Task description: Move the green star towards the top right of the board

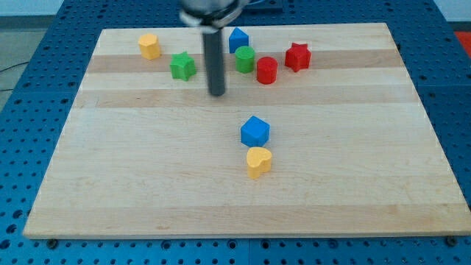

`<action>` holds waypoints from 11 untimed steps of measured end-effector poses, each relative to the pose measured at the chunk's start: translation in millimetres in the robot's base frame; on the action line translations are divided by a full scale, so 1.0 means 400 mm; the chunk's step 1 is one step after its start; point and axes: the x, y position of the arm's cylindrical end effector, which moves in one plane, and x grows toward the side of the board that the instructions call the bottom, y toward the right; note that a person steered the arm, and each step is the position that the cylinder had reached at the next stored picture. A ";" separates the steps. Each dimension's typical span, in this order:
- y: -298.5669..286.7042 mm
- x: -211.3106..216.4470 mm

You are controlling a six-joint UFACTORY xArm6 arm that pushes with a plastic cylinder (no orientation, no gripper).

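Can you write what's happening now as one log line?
tip: right of green star, below, apart | star: top left, not moved | blocks between star and top right: green cylinder, red cylinder

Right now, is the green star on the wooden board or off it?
On it: the green star sits on the board near the top edge, left of my tip.

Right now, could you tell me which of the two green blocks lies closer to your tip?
The green star, just left of my tip; the green cylinder sits slightly farther, up right.
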 end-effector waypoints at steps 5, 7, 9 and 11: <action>-0.089 -0.240; 0.020 -0.236; 0.021 -0.299; 0.280 -0.269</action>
